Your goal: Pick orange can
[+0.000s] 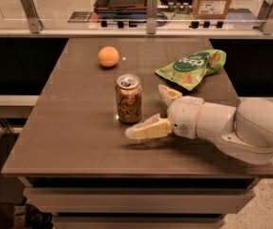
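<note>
The orange can [129,98] stands upright near the middle of the brown table [69,128], its silver top showing. My gripper [148,111] comes in from the right on a white arm. It is open, with one cream finger [145,130] low in front of the can's right side and the other finger [168,94] behind and to the right. The can lies just left of the gap between the fingers, apart from both.
A round orange fruit [108,57] lies at the back left of the table. A green snack bag [192,68] lies at the back right, behind my arm. A glass rail with metal posts [152,6] runs along the far edge.
</note>
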